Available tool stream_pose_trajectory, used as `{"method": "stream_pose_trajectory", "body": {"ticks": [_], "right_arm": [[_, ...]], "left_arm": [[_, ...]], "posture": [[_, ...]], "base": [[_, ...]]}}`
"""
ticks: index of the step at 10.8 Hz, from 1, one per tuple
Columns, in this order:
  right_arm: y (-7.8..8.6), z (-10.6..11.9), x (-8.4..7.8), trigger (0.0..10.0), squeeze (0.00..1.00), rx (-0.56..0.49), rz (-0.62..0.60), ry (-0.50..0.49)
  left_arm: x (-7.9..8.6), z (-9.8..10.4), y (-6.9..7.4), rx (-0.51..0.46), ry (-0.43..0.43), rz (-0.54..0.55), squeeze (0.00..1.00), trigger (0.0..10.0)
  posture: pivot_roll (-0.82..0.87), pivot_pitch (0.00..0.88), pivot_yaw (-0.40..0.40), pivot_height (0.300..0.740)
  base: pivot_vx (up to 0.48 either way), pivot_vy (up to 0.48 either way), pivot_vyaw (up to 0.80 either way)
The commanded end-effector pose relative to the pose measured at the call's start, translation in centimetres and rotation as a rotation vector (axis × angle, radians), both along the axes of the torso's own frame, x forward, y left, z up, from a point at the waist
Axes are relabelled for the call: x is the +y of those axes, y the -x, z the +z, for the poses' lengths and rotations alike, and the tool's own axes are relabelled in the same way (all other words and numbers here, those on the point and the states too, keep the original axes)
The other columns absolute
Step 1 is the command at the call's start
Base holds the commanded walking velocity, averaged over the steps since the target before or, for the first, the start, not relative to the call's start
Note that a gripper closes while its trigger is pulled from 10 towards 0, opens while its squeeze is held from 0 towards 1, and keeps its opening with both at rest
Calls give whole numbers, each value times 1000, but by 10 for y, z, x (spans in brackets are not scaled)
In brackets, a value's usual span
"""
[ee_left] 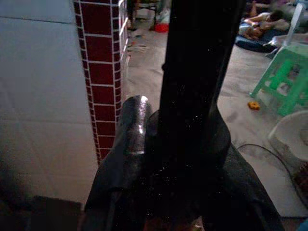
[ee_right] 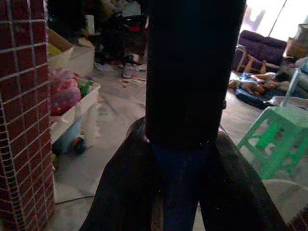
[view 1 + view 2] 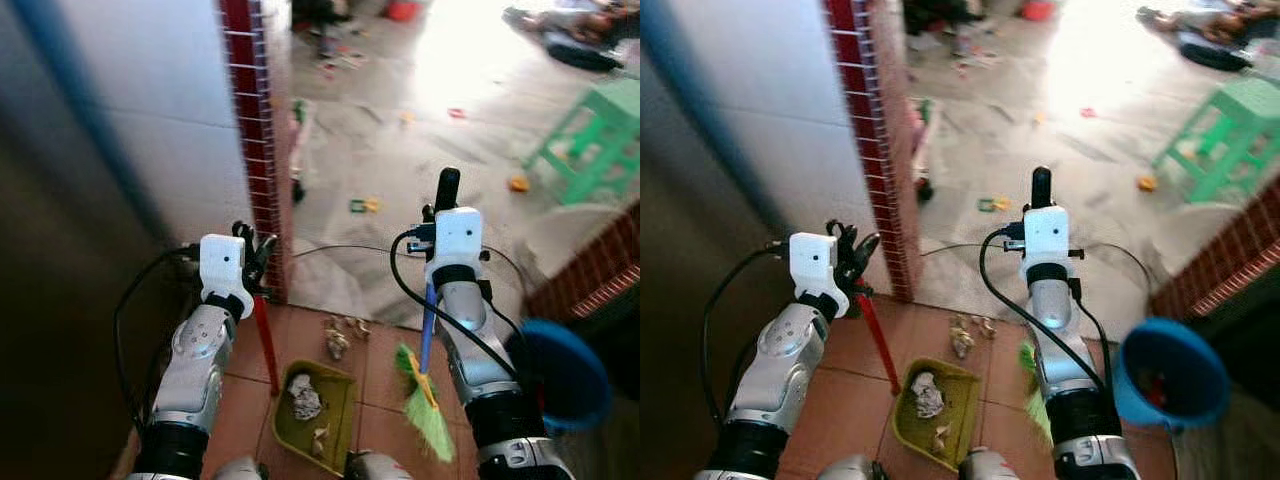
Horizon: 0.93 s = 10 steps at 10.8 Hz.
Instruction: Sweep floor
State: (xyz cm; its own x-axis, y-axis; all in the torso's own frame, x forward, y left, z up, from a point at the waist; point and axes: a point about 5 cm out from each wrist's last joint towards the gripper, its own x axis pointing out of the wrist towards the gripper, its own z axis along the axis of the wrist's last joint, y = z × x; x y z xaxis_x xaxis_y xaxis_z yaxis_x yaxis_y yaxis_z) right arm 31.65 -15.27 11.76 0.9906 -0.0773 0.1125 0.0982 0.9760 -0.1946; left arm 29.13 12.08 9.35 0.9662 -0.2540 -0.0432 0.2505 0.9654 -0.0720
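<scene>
Claws grip one broom [image 3: 428, 400], one dustpan [image 3: 318, 412].

— What's the room like from where you stand?
— A white wall [image 3: 150, 120] on the left, ending in a red-tiled pillar [image 3: 252, 130]. Terracotta tiles [image 3: 300, 340] underfoot, then a grey floor [image 3: 400, 190] beyond, littered with scraps.
— Any furniture?
— A green stool [image 3: 590, 140] on the right, a brick ledge [image 3: 590, 275] below it, a dark sofa [image 2: 262, 45] far back.
— Light?
— Strong glare [image 3: 470, 50] on the far floor.
</scene>
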Motion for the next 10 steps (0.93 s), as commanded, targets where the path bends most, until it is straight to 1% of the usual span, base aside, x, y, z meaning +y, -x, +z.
{"method": "stream_pose_trajectory", "body": {"ticks": [1,4,10], "right_arm": [[-2,2,-1,10000,0,-10,-7,2],[-2,1,-1,10000,0,-4,-5,0],[-2,0,-1,10000,0,3,-3,4]], "left_arm": [[-3,5,0,-20,28,-23,0,10000],[-4,5,1,-15,31,-32,0,10000],[-6,4,2,-8,38,-37,0,10000]], "posture": [[10,0,12,740],[9,0,9,740],[8,0,5,740]], "base": [[-255,0,0],[-341,0,0],[-402,0,0]]}}
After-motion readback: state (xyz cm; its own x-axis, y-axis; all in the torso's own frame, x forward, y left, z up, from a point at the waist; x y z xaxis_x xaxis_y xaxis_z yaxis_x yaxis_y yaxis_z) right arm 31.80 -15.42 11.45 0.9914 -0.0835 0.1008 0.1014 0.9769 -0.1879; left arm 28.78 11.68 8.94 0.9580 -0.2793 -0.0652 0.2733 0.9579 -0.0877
